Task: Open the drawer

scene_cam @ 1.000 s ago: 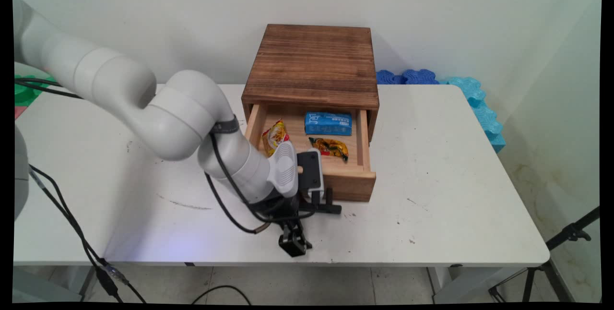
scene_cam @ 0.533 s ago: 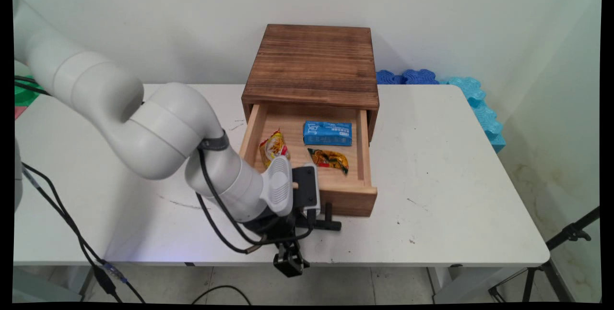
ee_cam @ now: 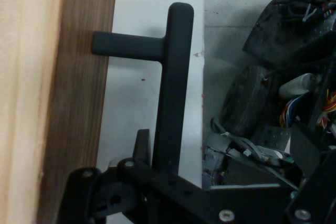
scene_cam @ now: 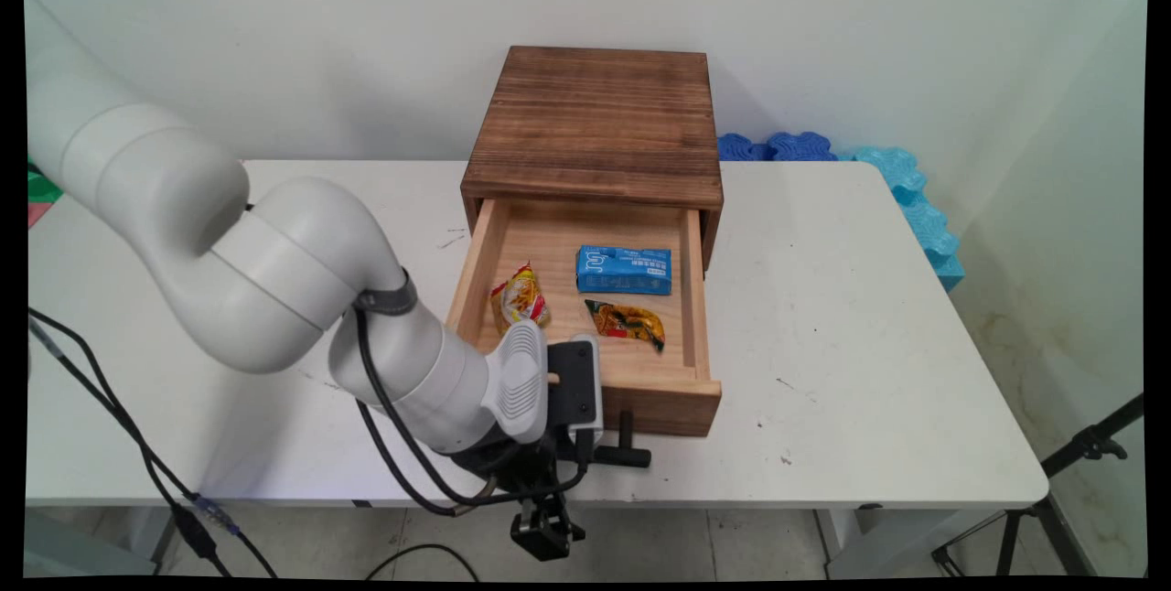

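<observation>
Flat blue rectangular packet (scene_cam: 623,269) lying in the open light-wood drawer (scene_cam: 697,280) carries white print, too small to read. Red-yellow crinkled snack pouch (scene_cam: 520,296) and dark orange-patterned wrapper (scene_cam: 626,320) beside it show graphics only, no legible words. Hand view: no text.

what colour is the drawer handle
Black, a T-shaped bar; the hand view shows it best.

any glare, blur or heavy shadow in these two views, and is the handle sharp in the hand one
Main view: even, soft light, no glare; the arm throws a faint shadow on the table and the drawer contents read clearly. Hand view: the black handle is sharp enough, edges slightly soft; the tool linkage at the bottom is dark, and the pale wood at the left edge looks slightly washed out.
</observation>
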Robot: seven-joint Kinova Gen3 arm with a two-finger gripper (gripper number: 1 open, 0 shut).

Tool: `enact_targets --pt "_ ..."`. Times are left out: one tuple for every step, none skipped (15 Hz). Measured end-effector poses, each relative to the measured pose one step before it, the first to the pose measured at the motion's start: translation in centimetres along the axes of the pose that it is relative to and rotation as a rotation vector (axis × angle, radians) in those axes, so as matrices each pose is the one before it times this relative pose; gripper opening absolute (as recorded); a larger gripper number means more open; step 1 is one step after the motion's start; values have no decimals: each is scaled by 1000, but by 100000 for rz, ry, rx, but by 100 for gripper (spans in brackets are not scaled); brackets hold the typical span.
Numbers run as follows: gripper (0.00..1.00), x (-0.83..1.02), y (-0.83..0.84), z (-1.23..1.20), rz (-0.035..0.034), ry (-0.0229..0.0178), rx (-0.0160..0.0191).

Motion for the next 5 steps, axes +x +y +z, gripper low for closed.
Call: enact_targets --pt "100 -49 173 -107 210 102 -51" --pt "100 -36 162 -116 355 133 -4" --pt "100 -25 96 -93 244 112 15" --pt "100 -24 74 -99 359 183 82" --pt "100 -9 59 -102 412 208 85"
